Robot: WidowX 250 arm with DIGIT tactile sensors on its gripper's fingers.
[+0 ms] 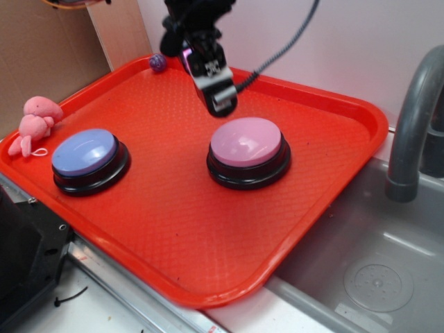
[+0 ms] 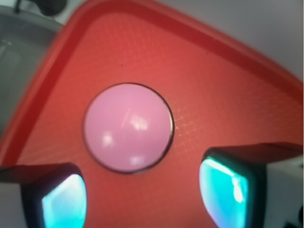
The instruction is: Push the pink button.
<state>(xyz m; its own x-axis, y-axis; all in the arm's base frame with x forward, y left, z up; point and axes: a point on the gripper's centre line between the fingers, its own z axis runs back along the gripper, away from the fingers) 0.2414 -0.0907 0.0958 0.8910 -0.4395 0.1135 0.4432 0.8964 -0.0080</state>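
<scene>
Closest to the wrist lens, my tool's two fingers stand wide apart, holding nothing. Between and beyond them sits the round glossy light-pink domed plastic button on its black base, near the middle of the red plastic tray. From outside, my tool hangs above and just behind the dome, not touching it. Judging by that gap, the approach is still under way; the press itself is not yet made. The blue-topped button sits well apart.

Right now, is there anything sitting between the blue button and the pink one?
No. In the exterior view only bare red tray separates the blue button from the pink button.
</scene>
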